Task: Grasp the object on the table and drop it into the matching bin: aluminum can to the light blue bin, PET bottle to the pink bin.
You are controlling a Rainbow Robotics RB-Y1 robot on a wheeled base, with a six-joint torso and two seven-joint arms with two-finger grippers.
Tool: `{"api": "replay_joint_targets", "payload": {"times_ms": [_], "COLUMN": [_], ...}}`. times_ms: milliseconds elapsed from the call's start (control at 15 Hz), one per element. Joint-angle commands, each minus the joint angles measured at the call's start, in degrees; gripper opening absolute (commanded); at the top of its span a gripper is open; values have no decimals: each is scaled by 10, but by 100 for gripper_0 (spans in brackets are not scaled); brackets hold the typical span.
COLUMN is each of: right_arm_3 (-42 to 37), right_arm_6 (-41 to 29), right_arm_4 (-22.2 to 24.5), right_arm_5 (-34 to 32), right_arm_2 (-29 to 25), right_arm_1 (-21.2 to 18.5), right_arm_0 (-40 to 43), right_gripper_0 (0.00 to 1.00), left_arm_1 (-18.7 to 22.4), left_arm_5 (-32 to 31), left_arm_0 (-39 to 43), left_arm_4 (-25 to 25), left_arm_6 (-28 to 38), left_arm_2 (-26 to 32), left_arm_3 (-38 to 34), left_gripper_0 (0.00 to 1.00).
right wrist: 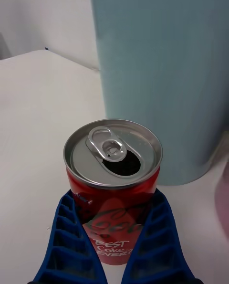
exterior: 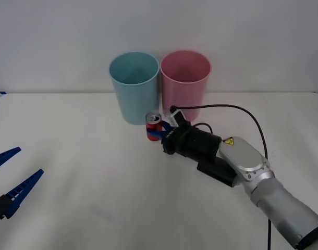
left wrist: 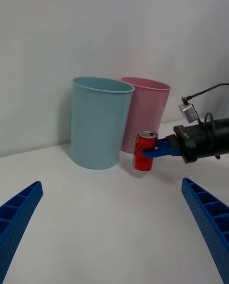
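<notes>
The aluminum can [exterior: 153, 125] [right wrist: 114, 164] [left wrist: 144, 151], red with a silver top and pull tab, is held upright, with the white table [exterior: 86, 156] beneath it. It is just in front of the light blue bin [exterior: 134, 88] [right wrist: 162, 64] [left wrist: 98, 126], near the gap to the pink bin [exterior: 185, 83] [left wrist: 148, 107]. My right gripper [exterior: 157, 134] [right wrist: 114, 203] [left wrist: 155, 152] is shut on the can, one blue finger on each side of its body. Whether the can's base still touches the table I cannot tell. My left gripper [exterior: 28, 161] [left wrist: 112, 184] hangs open at the table's near left, far from the can.
Both bins stand side by side, touching, at the back of the table against a plain white wall. A black cable [exterior: 242, 112] loops over my right wrist. The near and left parts of the table offer wide bare room.
</notes>
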Motion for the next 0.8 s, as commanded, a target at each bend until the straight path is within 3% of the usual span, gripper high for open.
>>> {"api": "replay_joint_targets", "payload": {"times_ms": [67,533,800], "right_arm_3": [-88,-300,-378], "right_arm_6": [-23,-167,-242], "right_arm_4": [-1,0,0], "right_arm_5": [-4,1,22], "right_arm_2": [0,0,-5], "right_arm_1": [-40,-152,-198], "right_arm_0": [52,136,143], "right_gripper_0": [0,0,0], "left_arm_1": [0,0,0], "left_arm_5": [0,0,0], "left_arm_0": [0,0,0], "left_arm_4": [0,0,0], "left_arm_6": [0,0,0], "left_arm_2": [0,0,0], "left_arm_3": [0,0,0], "left_gripper_0": [100,100,100]}}
